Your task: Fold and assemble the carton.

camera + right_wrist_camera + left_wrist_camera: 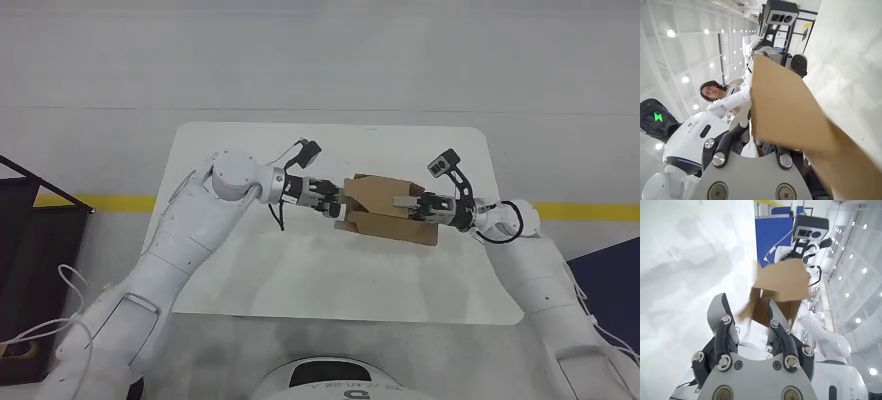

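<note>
Two arms meet over the middle of the white table (300, 285). On the left, the left gripper (746, 300) has its jaws spread wide, one finger at the open mouth of the brown carton (378, 195) and a loose flap between them. On the right, the right gripper (408, 205) is clamped on the carton's side panel.

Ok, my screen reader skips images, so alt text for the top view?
A partly folded brown carton is flanked by the robot's two tools over a white table: the left tool at one end, the right tool at the other.
</note>
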